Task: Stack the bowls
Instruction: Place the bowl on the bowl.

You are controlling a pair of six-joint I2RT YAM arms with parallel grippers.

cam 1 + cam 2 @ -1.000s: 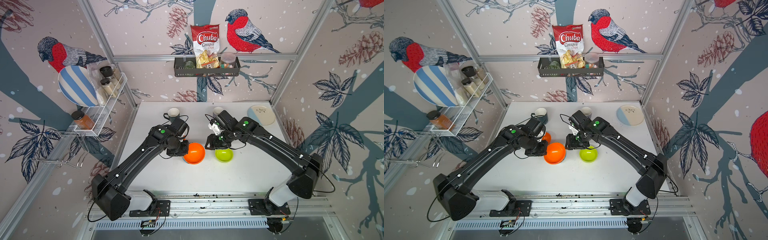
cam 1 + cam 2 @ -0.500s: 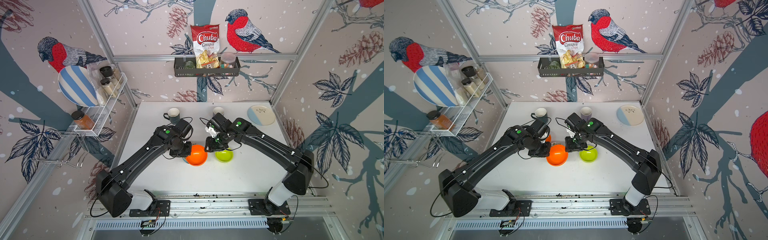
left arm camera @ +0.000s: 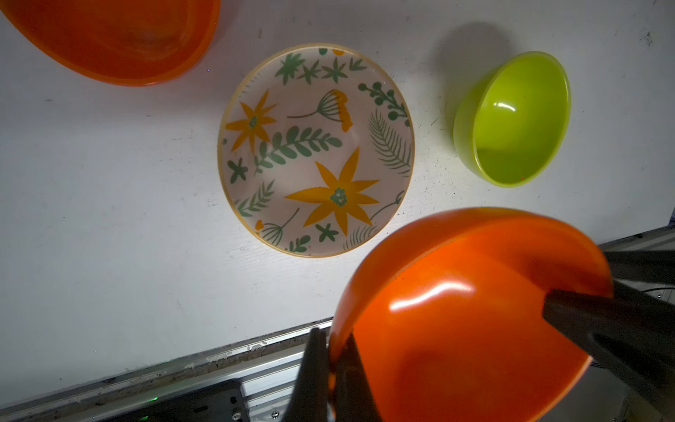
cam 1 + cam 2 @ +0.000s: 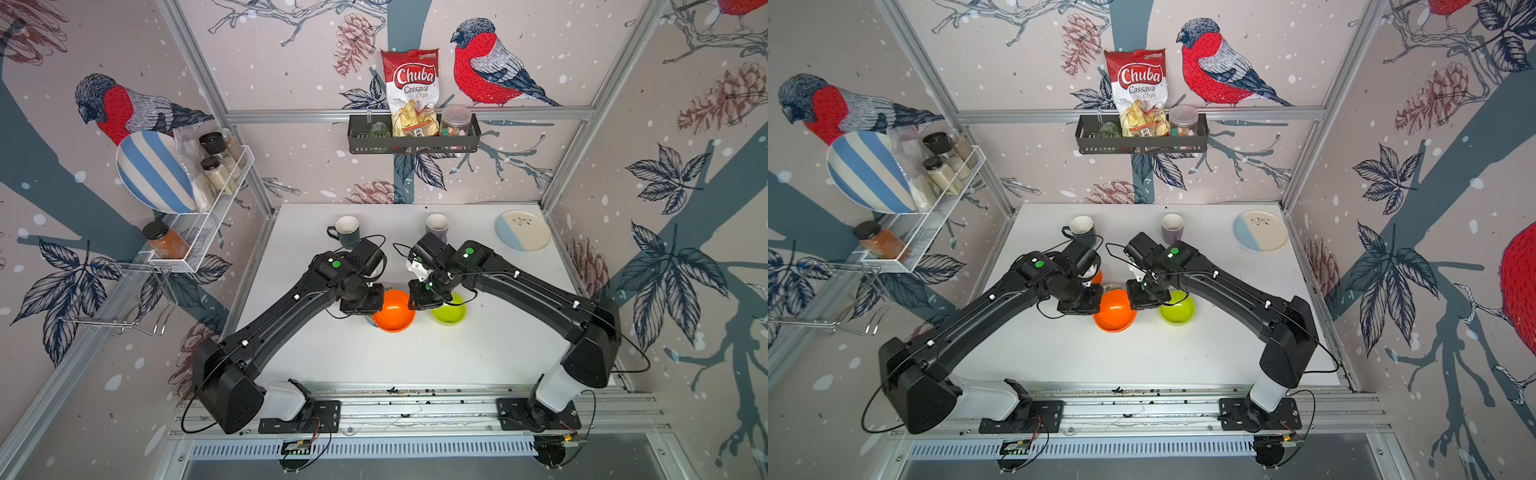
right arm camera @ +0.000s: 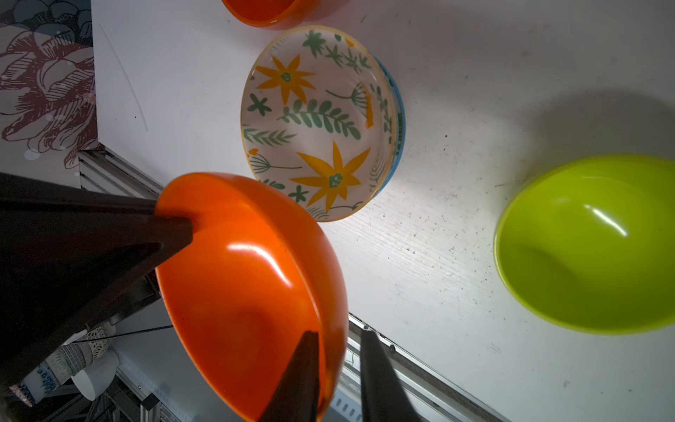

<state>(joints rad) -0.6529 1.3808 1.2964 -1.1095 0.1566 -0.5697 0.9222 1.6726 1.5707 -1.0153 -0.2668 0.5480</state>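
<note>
A glossy orange bowl [image 4: 394, 311] [image 4: 1115, 311] hangs tilted above the table. My left gripper [image 3: 334, 339] is shut on its rim. My right gripper [image 5: 339, 336] straddles the opposite rim of this orange bowl [image 5: 248, 292]: one finger lies inside against the wall, and the outer finger stands a small gap off. Below it the yellow-floral bowl [image 3: 316, 153] [image 5: 317, 120] sits nested on a blue-rimmed bowl [image 5: 400, 109]. The lime green bowl [image 4: 449, 313] [image 5: 591, 244] stands alone beside them. A second orange bowl [image 3: 120, 36] [image 4: 1097, 276] rests behind the left wrist.
Two mugs [image 4: 347, 230] [image 4: 437, 226] stand at the back of the table, and a flat cream-and-blue plate [image 4: 523, 230] lies at the back right. A wire rack [image 4: 199, 232] juts from the left wall. The metal rail [image 4: 415, 407] runs along the table's front edge.
The left arm has shifted the orange bowl slightly forward and right. My right gripper has moved in onto the bowl's far rim and narrowed its jaws around it.
</note>
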